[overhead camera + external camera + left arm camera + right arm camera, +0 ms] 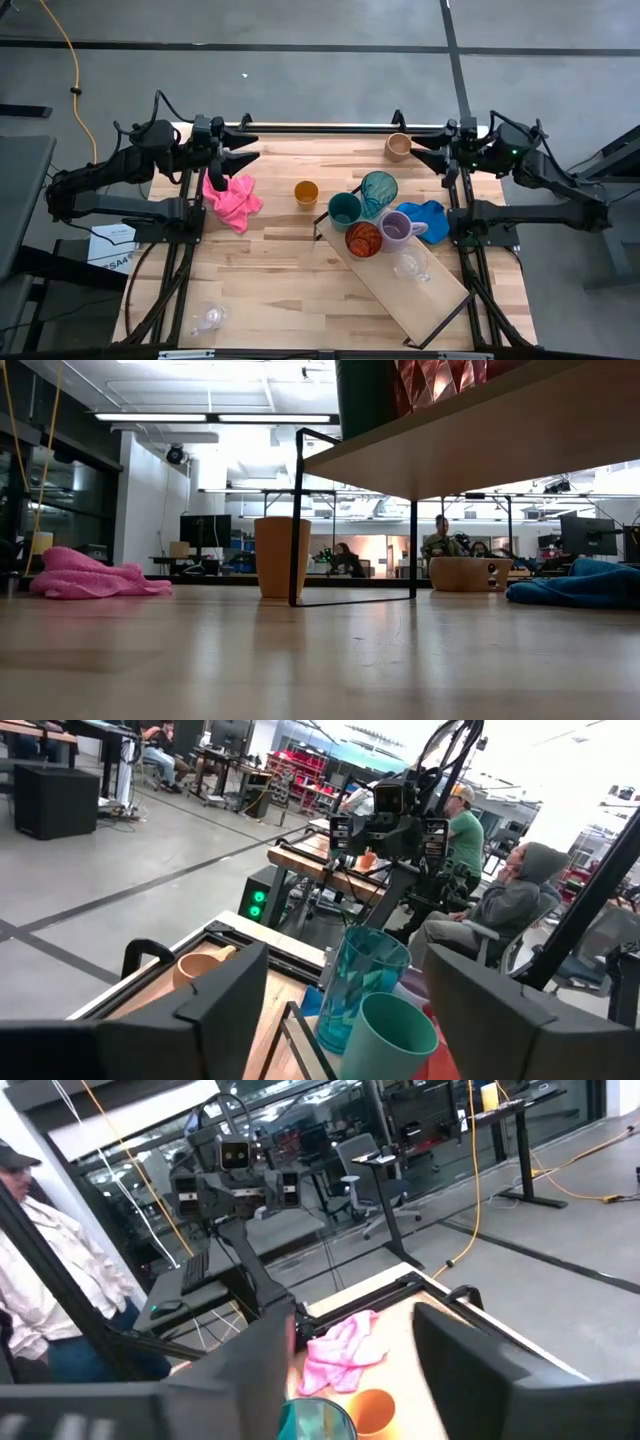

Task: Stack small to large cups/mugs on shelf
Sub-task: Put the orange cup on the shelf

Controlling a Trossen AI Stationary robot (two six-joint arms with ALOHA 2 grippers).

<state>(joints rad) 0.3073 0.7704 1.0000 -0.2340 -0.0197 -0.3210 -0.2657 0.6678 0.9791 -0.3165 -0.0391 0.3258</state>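
Observation:
The shelf (440,300) is a light-wood board on a thin black frame, standing slantwise on the table's right half. A green cup (345,210), a teal tumbler (378,192), an orange mug (363,239), a purple mug (397,227) and a clear glass (410,265) stand on it. On the tabletop stand a yellow mug (306,192), a tan mug (399,146) at the far edge, and a clear glass (208,317) near-left. My left gripper (246,146) hangs open at the far left, above the table. My right gripper (424,151) hangs open at the far right, beside the tan mug.
A pink cloth (232,197) lies crumpled below my left gripper. A blue cloth (428,218) lies at the shelf's right side. A black rail (320,128) runs along the far edge. People sit in the room beyond the table (490,905). Bare wood shows in the near-left part (270,270).

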